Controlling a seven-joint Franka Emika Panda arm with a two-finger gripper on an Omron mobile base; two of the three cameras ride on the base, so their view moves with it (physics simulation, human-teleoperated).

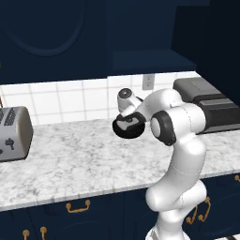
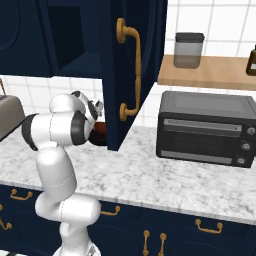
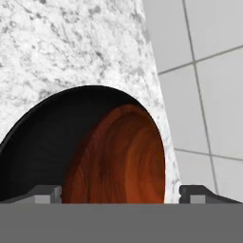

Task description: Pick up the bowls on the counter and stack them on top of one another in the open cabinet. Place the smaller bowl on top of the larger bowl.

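Claw [image 3: 116,193]: fingers spread wide, straddling reddish-brown bowl [image 3: 118,156], grip unclear | bowl's rim and outer wall black | bowl over marbled tabletop [image 1: 70,159], near tiled wall [image 3: 204,95]

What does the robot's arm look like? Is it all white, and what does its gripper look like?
Mostly white: the smooth, rounded white robot arm is made of fat glossy tube sections, with dark grey rings at its joints, like the big round one at the elbow. No cables or markings can be seen on it. Its gripper has two small dark grey finger tips with flat, blocky ends.
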